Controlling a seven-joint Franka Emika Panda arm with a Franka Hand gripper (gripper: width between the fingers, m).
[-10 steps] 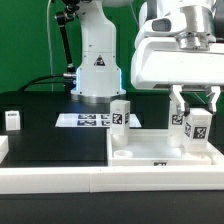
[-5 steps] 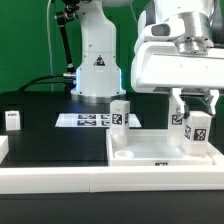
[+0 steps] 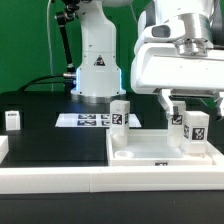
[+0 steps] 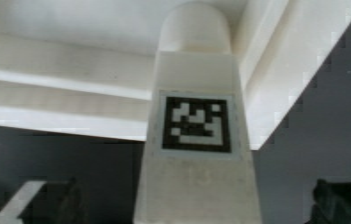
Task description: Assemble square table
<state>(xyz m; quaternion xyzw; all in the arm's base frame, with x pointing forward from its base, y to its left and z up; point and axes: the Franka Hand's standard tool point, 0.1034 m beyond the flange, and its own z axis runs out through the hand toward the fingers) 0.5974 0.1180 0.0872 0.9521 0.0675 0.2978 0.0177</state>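
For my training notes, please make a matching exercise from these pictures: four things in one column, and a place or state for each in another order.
1 large white plastic square slab
2 thin flat white marker board
3 small white leg at the exterior view's far left
4 gripper

a open
b stands alone on the black surface
c raised rim, tag on its edge
d lies flat, several tags

Pairs: 1c, 2d, 3b, 4a

A green backdrop, perhaps a curtain, stands behind the black tabletop.
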